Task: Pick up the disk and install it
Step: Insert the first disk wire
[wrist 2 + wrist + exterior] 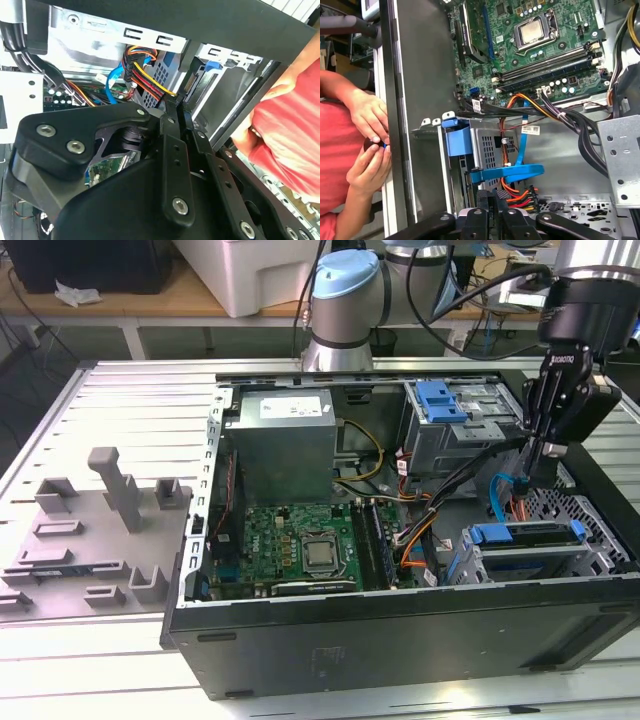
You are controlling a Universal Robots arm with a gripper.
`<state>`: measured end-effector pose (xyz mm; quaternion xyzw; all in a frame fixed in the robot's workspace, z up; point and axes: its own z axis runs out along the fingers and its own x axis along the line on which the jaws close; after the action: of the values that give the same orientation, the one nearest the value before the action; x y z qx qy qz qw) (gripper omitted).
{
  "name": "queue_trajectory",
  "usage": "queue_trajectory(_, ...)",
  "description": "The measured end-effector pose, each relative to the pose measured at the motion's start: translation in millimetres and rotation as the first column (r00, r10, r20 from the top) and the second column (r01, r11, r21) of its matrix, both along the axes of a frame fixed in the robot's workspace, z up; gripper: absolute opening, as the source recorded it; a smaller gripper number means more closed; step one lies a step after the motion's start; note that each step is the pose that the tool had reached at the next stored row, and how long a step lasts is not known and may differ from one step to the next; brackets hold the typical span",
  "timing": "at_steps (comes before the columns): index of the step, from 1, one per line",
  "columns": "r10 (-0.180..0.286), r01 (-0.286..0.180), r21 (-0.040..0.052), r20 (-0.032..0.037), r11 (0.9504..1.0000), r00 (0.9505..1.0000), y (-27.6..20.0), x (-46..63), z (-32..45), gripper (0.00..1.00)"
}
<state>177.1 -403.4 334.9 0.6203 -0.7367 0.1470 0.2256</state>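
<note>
A slatted metal table (120, 400) fronts a wooden bench (190, 302).

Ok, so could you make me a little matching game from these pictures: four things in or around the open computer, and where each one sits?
Things:
1. gripper
2. power supply box
3. grey moulded fixture
4. person's hands

Places:
A. on the table, outside the computer case, on the exterior view's left
B. inside the case, beyond the green motherboard in the exterior view
C. by the drive cage, on the exterior view's right
D. just outside the case's side wall, in the first wrist view

Pairs: 1-C, 2-B, 3-A, 4-D.
</note>
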Motion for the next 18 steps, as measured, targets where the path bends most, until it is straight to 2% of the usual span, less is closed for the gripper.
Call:
queue_trajectory(14,0.006,-0.006,-0.0012,0.0002,1.0000,1.0000,0.1,-0.3,-0.1,0.17)
queue_trajectory(16,0.013,-0.013,-0.0021,0.0019,0.9999,0.9999,0.1,-0.5,0.0,0.17)
queue_trajectory(18,0.022,-0.022,-0.0021,0.0095,0.9997,0.9997,0.1,-1.2,-0.1,0.17)
